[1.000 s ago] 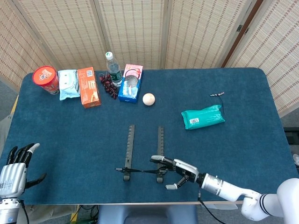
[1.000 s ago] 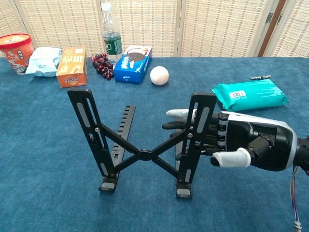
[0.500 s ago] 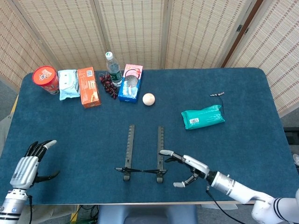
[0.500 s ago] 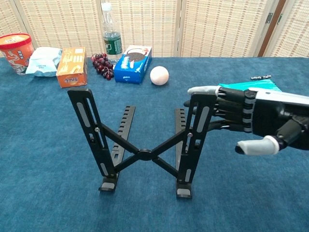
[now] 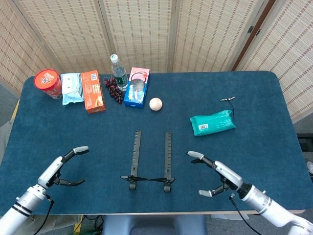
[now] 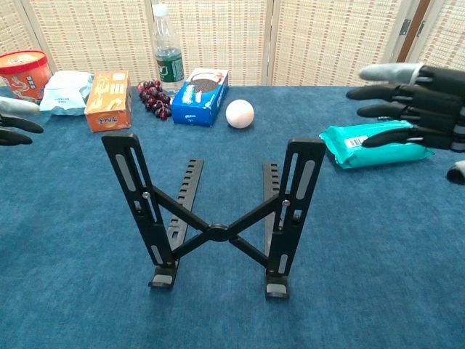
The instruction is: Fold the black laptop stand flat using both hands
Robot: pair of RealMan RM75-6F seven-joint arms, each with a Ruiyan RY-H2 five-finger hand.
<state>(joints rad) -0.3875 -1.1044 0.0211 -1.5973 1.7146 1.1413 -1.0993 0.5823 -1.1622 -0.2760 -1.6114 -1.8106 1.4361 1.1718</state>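
The stand sits upright between the left hand and right hand, both wide, touching nothing.

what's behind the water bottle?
Behind the water bottle only the woven folding screen shows, beyond the table's far edge. The bottle hides the strip of screen and table edge directly behind it. The grapes and blue box sit in front.

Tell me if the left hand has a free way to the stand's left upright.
Probably yes: the left hand is open, holding nothing, and only bare table lies between it and the laptop stand.
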